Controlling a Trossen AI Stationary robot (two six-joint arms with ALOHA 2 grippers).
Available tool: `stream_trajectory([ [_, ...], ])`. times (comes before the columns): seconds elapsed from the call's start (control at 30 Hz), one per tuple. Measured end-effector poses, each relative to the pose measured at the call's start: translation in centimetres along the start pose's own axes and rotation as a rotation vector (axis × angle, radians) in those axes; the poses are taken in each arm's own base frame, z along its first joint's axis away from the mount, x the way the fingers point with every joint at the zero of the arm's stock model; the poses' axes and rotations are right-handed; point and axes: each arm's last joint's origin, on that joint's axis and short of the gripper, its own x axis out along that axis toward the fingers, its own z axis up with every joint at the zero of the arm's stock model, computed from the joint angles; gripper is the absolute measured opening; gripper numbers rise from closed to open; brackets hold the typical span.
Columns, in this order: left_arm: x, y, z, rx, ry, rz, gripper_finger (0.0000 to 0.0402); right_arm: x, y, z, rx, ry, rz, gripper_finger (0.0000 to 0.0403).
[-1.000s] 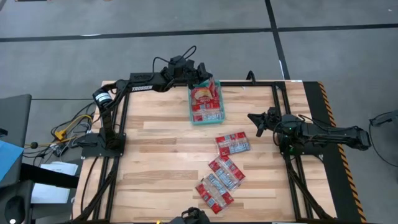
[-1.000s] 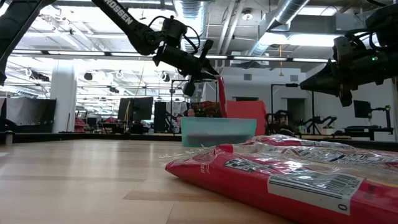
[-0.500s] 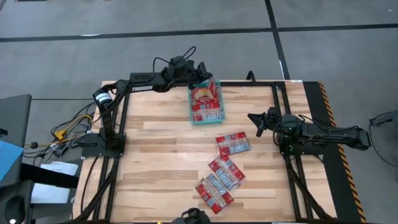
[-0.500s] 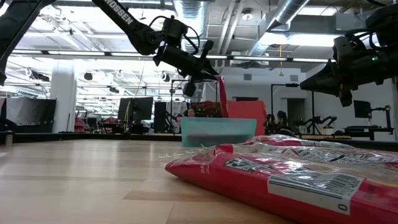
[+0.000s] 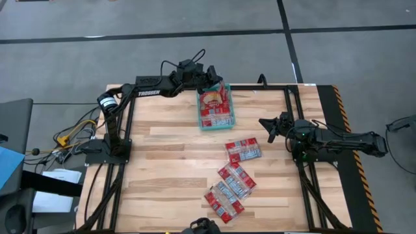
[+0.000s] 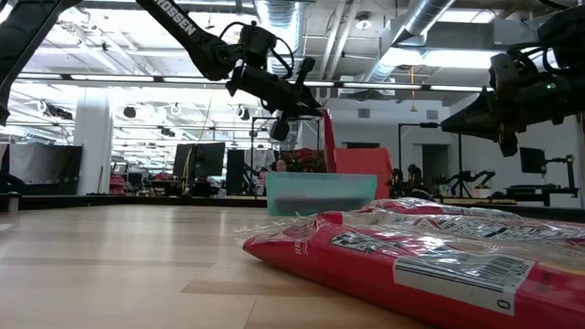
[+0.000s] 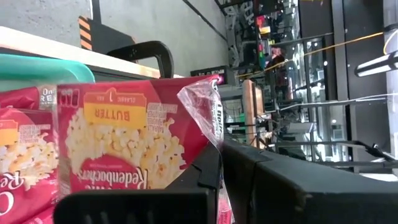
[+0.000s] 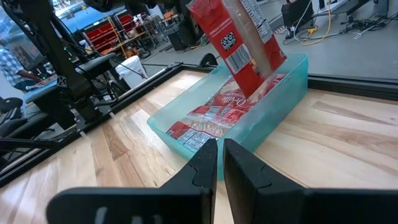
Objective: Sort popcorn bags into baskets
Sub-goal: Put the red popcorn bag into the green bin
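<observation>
Left hand [image 5: 218, 83]: at the far end of the bin, above it, clenched on the top edge of a popcorn bag; in its wrist view the two dark fingers [image 7: 205, 180] pinch the crinkled clear seam of that bag.
Held bag [image 6: 327, 137]: red, hangs nearly upright with its lower end inside the bin; the right wrist view shows a barcode and fine white print on the side turned toward the right arm.
Held bag's front [image 7: 124, 146]: shows a popcorn picture with the words "BUTTER", "CLASSIC" and "Redenbacher's".
Bin [image 5: 229, 120]: see-through teal, low-walled, at the far middle of the surface; red bags lie flat inside it, one with a round popcorn picture uppermost.
Bags in bin [image 8: 214, 115]: red with white print, partly readable as "Orville".
Right hand [image 5: 268, 126]: raised over the right side of the surface, well apart from the bin and the loose bags; fingers slightly open, grasping nothing.
Loose bags: one [image 5: 243, 150] lies right of centre; two more, [image 5: 235, 179] and [image 5: 223, 201], lie nearer, overlapping; all red with silvery and blue print.
Nearest bag [image 6: 411, 260]: fills the low view's right foreground, with a white barcode label on its edge.
Surface [image 5: 162, 162]: light wooden planks in a black frame.
Left arm writing: "TROSSEN" on its dark link.
</observation>
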Motion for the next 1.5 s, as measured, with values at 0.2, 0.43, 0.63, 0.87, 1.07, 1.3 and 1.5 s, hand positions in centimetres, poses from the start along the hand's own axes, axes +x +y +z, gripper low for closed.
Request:
stream_trajectory([
  [0.2,0.7,0.6,-0.6,-0.024,0.005,-0.012,0.0000,0.0,0.0,0.0,0.002,0.000,0.000,0.0054],
  [0.43,1.1,1.1,-0.5,-0.053,0.013,-0.035,0.0000,0.0,0.0,0.0,0.003,0.000,0.000,0.0054],
  [0.63,1.1,0.8,-0.5,-0.063,0.004,-0.052,0.0000,0.0,0.0,0.0,0.002,0.000,0.000,0.0054],
  [0.87,1.8,1.6,-0.8,-0.084,0.012,-0.066,0.0000,0.0,0.0,0.0,-0.001,0.000,0.000,0.0054],
  [1.07,3.0,2.3,-1.0,-0.092,0.055,-0.086,0.0000,0.0,0.0,0.0,0.002,0.001,-0.001,0.0054],
  [1.3,2.7,2.1,0.1,-0.082,0.040,-0.111,0.0000,0.1,0.0,-0.1,-0.002,0.010,-0.005,0.0054],
  [1.5,2.8,2.4,-0.6,-0.087,0.059,-0.061,0.0000,0.1,0.0,-0.1,-0.002,0.011,-0.006,0.0054],
])
